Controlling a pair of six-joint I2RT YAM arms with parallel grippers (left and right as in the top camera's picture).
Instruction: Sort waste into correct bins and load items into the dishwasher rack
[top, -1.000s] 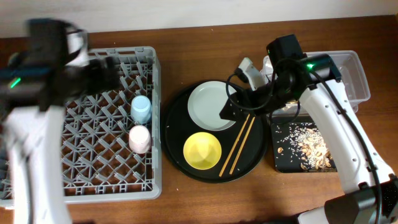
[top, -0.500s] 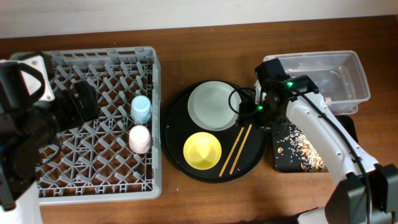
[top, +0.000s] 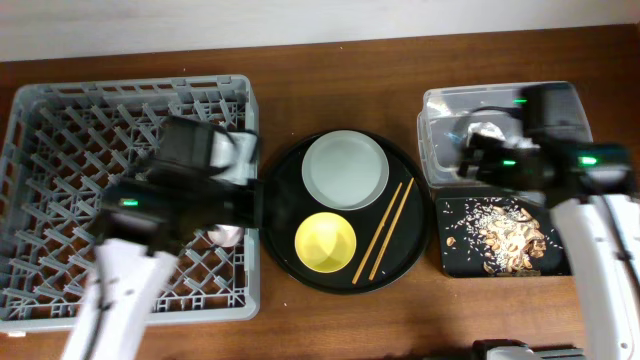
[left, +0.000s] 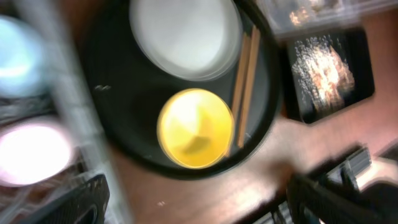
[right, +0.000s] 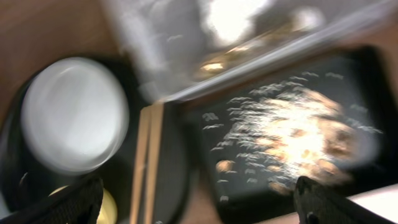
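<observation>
Both pincers spread wide, grasping nothing.
Left pincer (left: 199, 200) hangs by the round yellow plastic bowl (left: 195, 128), right of the grey lattice plastic rack (top: 60, 120); right pincer (right: 200, 202) hangs near the shallow black rectangular tray (right: 211, 134) holding tan flaky scraps (right: 298, 137).

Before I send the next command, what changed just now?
The left gripper swung right across the dishwasher rack to its edge by the round tray; the right gripper pulled back right, over the clear tub and rectangular black tray. Both open, empty. Plate, yellow bowl and chopsticks stayed put.
</observation>
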